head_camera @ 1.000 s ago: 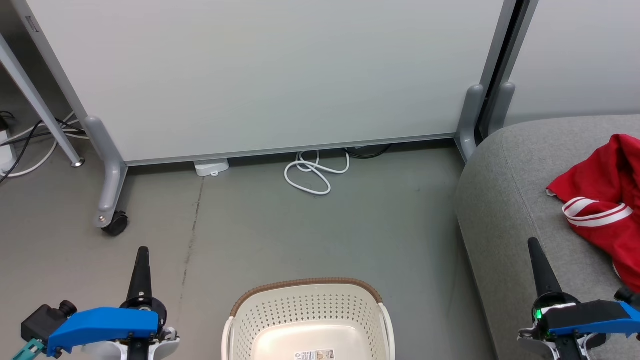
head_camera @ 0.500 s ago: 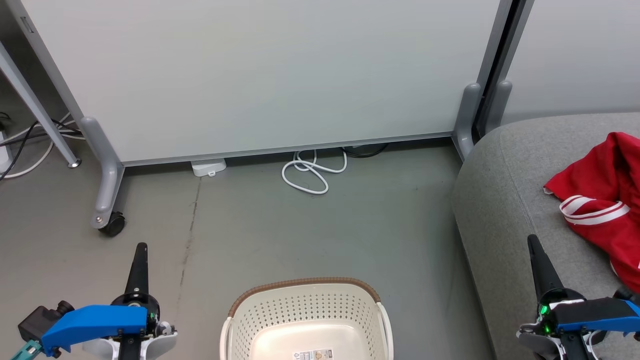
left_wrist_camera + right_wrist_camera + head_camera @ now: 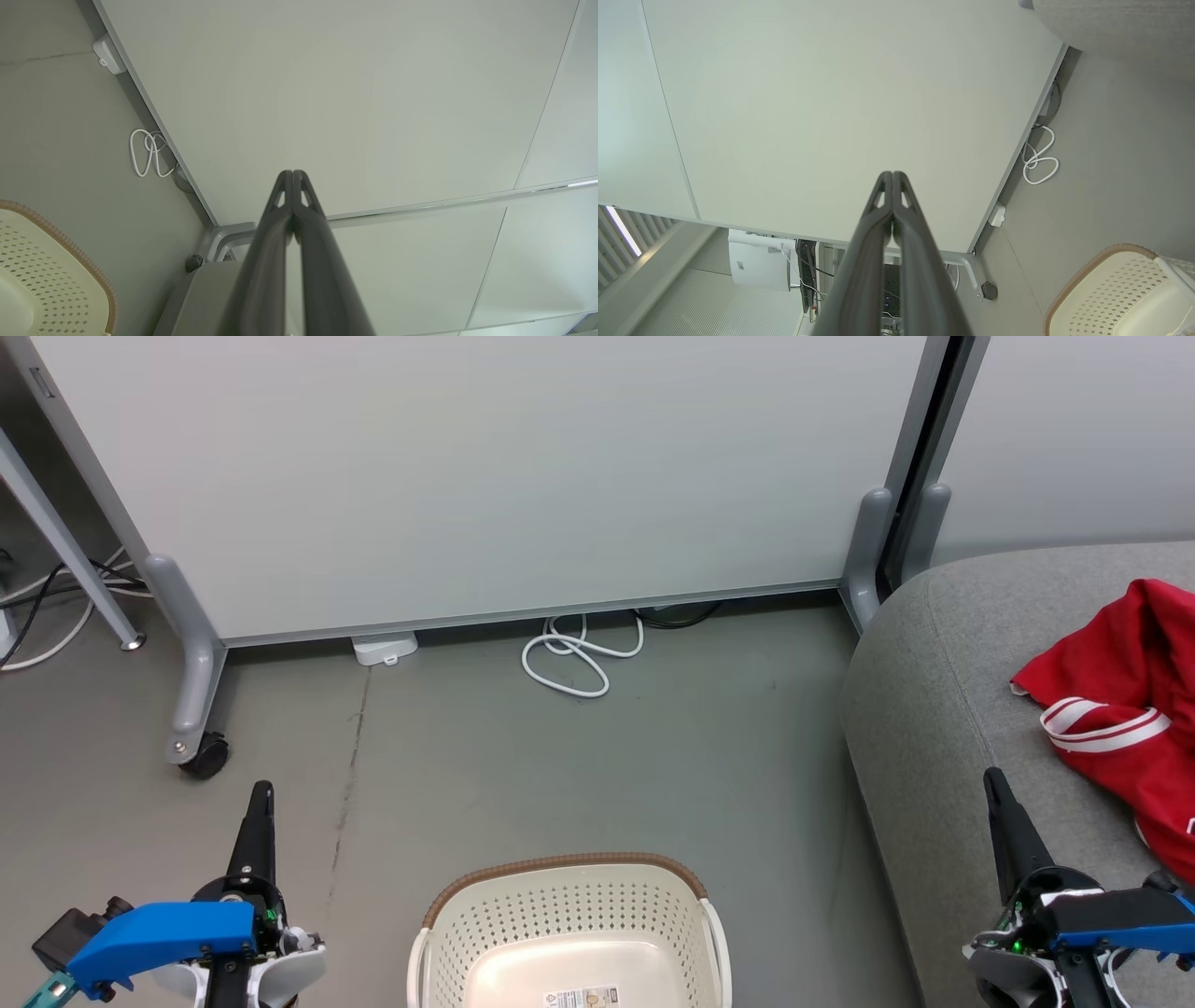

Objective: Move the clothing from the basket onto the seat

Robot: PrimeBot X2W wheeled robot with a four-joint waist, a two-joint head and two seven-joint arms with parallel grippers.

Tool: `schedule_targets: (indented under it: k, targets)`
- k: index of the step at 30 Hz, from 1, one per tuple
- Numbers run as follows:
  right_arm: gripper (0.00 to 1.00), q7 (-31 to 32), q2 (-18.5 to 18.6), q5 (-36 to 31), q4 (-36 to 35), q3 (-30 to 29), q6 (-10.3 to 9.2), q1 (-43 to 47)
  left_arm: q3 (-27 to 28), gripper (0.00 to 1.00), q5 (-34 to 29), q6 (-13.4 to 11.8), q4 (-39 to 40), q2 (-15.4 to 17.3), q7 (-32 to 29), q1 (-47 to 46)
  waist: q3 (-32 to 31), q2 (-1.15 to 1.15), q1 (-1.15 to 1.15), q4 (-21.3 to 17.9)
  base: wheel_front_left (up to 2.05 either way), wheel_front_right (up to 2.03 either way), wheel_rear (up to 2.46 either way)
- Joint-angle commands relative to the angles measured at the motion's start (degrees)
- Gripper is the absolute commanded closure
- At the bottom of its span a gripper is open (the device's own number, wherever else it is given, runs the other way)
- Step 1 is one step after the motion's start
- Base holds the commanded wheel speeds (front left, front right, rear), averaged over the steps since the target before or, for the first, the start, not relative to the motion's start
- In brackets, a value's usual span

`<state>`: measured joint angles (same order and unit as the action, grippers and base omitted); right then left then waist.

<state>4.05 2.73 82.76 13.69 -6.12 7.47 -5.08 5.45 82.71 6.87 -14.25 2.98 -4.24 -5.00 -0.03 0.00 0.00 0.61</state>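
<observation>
The red clothing [image 3: 1125, 709] lies in a heap on the grey seat [image 3: 934, 728] at the far right, and its white bands show. The cream basket [image 3: 560, 866] stands on the floor [image 3: 560, 775], near and in the middle, well apart from the clothing. A label sticker [image 3: 585, 998] shows on its bare bottom. The right gripper [image 3: 993, 791] is pressed tight with nothing in it. It hangs over the near part of the seat, close to the clothing but not touching it. The left gripper [image 3: 262, 795] is pressed tight too, with nothing in it, over the floor left of the basket. Far off stands a pale panel [image 3: 513, 476] on a wheel [image 3: 204, 757], with a white cable [image 3: 579, 658] looped on the floor beside it.
</observation>
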Motion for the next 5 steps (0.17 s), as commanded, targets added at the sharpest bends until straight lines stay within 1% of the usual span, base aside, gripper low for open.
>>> schedule_targets:
  k: [1, 5]
  targets:
    - [1.00, 0.55, 0.24, 1.35, -0.04, -0.18, 0.04, -0.93, 0.39, 1.00, 1.17, 0.47, 0.39, -0.01, -0.35, -1.07, 0.01, 0.00, 0.00, -0.04, 0.00, 0.00, 0.00]
    - [1.00, 1.05, 0.24, 3.11, 0.05, -0.25, 0.04, -1.12, 0.58, 1.00, 3.00, 0.47, 0.37, -0.04, -0.82, -1.20, 0.05, 0.00, 0.00, -0.15, 0.00, 0.00, 0.00]
